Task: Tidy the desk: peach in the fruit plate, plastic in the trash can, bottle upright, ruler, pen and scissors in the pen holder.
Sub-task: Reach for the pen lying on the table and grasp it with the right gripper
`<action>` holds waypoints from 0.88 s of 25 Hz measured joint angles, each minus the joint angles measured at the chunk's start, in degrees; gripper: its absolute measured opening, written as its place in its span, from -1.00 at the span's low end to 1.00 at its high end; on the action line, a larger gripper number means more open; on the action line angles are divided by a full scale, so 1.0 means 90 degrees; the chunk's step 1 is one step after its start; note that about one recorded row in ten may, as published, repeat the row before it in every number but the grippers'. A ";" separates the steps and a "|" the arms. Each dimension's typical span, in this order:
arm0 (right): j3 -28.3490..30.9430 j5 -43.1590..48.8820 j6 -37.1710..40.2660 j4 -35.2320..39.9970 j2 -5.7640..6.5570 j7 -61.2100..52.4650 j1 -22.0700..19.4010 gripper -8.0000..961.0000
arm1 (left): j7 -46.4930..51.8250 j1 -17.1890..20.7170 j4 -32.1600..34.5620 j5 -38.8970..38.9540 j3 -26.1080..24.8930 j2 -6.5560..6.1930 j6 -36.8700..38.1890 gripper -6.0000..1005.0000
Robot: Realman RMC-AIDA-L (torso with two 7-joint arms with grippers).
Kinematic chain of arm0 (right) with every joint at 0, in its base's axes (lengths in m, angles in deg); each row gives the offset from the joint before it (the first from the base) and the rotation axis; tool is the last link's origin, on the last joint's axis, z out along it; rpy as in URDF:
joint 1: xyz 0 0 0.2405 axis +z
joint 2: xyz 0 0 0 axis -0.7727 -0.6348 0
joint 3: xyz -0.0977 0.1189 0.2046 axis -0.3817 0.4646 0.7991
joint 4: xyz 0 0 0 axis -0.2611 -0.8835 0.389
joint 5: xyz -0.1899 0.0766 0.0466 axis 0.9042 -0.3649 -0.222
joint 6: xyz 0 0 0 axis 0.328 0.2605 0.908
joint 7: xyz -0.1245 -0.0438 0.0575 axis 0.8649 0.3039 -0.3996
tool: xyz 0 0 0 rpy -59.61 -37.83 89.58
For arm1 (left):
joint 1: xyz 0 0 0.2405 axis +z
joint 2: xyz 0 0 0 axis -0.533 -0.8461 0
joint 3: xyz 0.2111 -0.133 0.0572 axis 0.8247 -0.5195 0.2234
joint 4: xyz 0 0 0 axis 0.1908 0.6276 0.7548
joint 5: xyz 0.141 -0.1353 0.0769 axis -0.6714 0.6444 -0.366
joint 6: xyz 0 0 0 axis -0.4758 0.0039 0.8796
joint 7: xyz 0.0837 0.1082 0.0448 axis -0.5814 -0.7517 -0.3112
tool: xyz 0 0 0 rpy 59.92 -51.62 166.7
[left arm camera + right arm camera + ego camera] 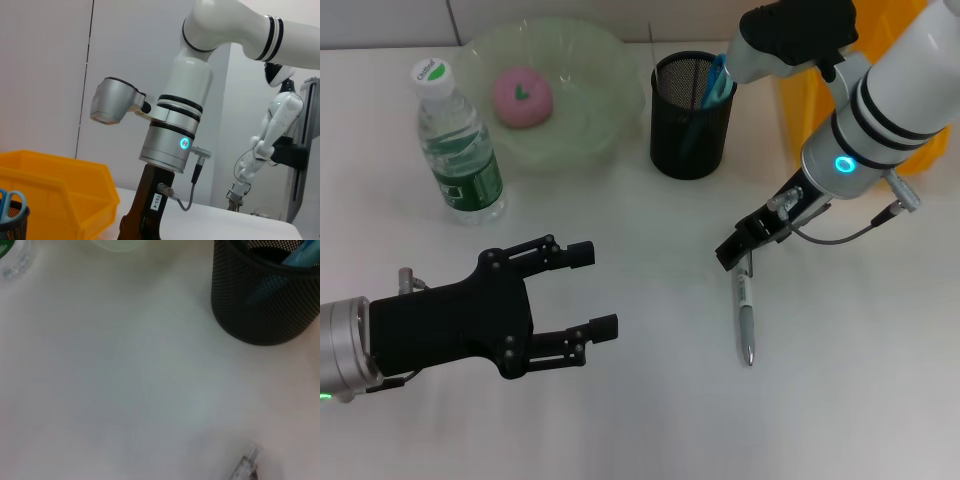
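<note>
A silver pen (746, 318) lies on the white table; its top end is under my right gripper (737, 249), which hangs low just over it. That end also shows in the right wrist view (246, 467). The black mesh pen holder (692, 117) holds blue-handled scissors (716, 80). The pink peach (523, 97) lies in the green fruit plate (590, 60). The water bottle (460, 145) stands upright. My left gripper (596, 290) is open and empty at the front left. No ruler or plastic shows.
An orange bin (802, 115) stands at the back right, behind the right arm; it also shows in the left wrist view (55, 185). The pen holder (265, 305) is close behind the pen.
</note>
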 joint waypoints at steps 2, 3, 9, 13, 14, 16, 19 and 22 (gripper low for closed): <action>-0.0009 0.0001 -0.0058 -0.0094 0.0000 0.0000 0.0031 0.70 | 0.0000 0.0000 0.0000 0.0000 0.0000 0.0000 0.0000 0.60; -0.0012 0.0001 -0.0081 -0.0140 0.0000 0.0000 0.0049 0.70 | 0.0000 0.0000 0.0000 0.0000 0.0000 0.0000 0.0000 0.60; -0.0024 0.0003 -0.0126 -0.0225 0.0000 0.0000 0.0094 0.70 | 0.0000 0.0000 0.0000 0.0000 -0.0003 0.0000 0.0001 0.60; -0.0026 0.0007 -0.0169 -0.0290 0.0000 0.0000 0.0104 0.65 | 0.0000 0.0000 0.0000 0.0000 -0.0016 0.0000 0.0001 0.60; -0.0026 0.0007 -0.0169 -0.0290 0.0000 0.0000 0.0104 0.64 | 0.0000 0.0000 0.0000 0.0000 -0.0018 0.0000 -0.0001 0.60; -0.0027 0.0009 -0.0204 -0.0339 0.0000 0.0000 0.0113 0.60 | 0.0000 0.0000 -0.0002 0.0000 -0.0019 0.0000 -0.0008 0.60; -0.0026 0.0009 -0.0244 -0.0390 0.0000 0.0000 0.0117 0.55 | 0.0000 0.0000 -0.0006 0.0000 -0.0021 0.0000 -0.0017 0.60; -0.0026 0.0009 -0.0250 -0.0418 0.0000 0.0000 0.0124 0.45 | 0.0000 0.0000 -0.0009 0.0000 -0.0023 0.0000 -0.0019 0.60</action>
